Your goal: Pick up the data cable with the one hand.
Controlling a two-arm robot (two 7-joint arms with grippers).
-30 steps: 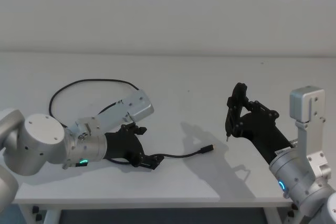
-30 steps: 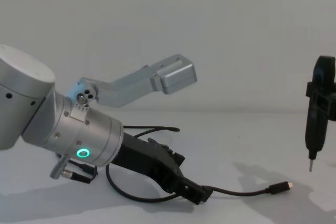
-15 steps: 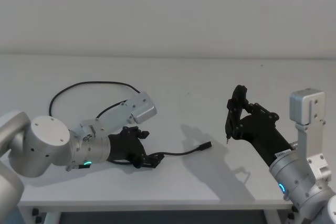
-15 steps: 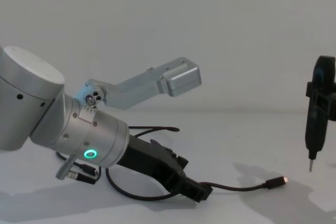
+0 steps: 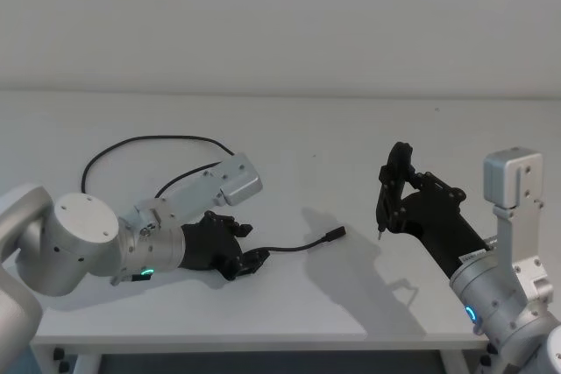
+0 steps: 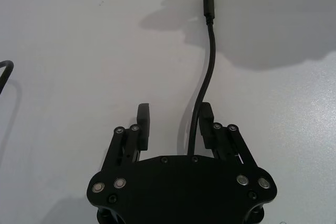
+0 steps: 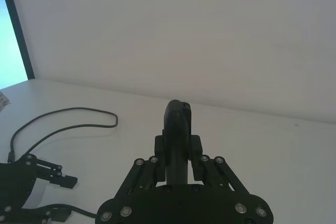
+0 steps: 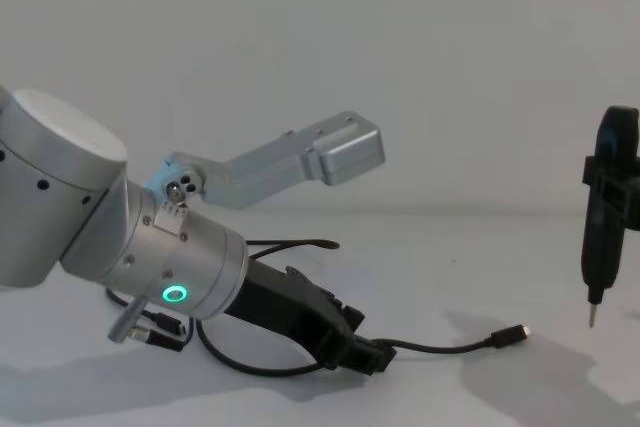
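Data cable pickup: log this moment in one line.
left gripper: fingers open around data cable | cable: on table | right gripper: holds slim tool

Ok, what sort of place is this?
Probably a lab test bench: a white table against a plain white wall, the data cable laid out, the right gripper holding a slim black tool.

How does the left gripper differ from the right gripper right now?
The left gripper sits low at the table, while the right gripper is raised above it. The left gripper is open, with the data cable running between its jaws; the right gripper is shut on a slim black tool. Both are black and two-fingered.
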